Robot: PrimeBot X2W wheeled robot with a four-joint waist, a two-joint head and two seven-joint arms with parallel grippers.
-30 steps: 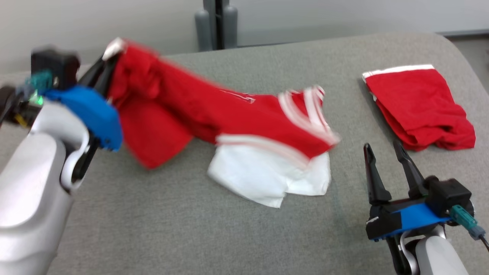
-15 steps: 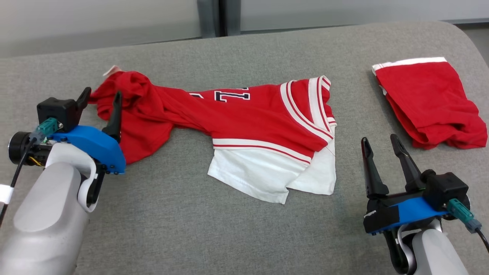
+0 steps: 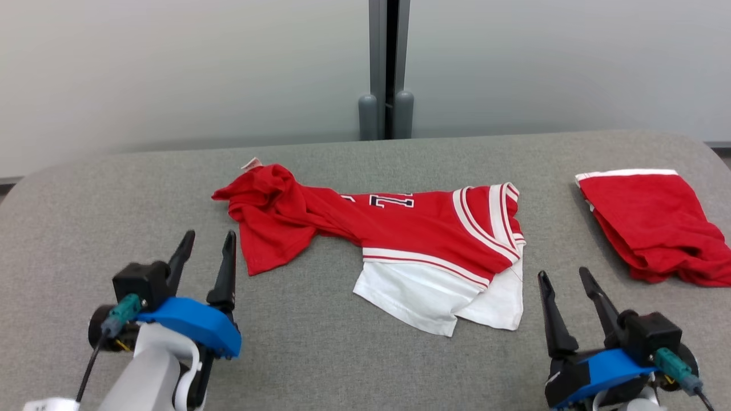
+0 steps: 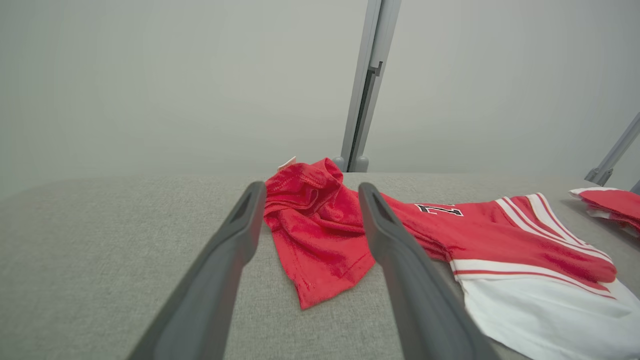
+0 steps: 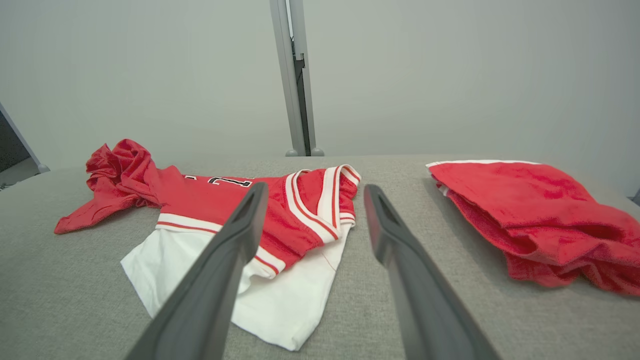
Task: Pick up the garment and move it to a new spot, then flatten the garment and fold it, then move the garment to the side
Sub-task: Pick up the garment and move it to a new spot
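One jersey [image 3: 422, 228] in all views; red bundle [image 5: 525, 210] fullest from right wrist.

— What do your hands look like?
— My left gripper [image 3: 210, 234] has two long, dark grey fingers [image 4: 400, 280] that taper to points, with a shallow slot near each tip. Behind them are a bright blue cover [image 3: 191, 325], a black box [image 3: 140, 282] and a teal plug [image 3: 120, 311] with a thin black cable [image 3: 91, 365].
— And the arm?
— My forearm [image 3: 143, 382] is pale grey and rounded. My right gripper [image 3: 562, 273] is built alike, in the same colours.
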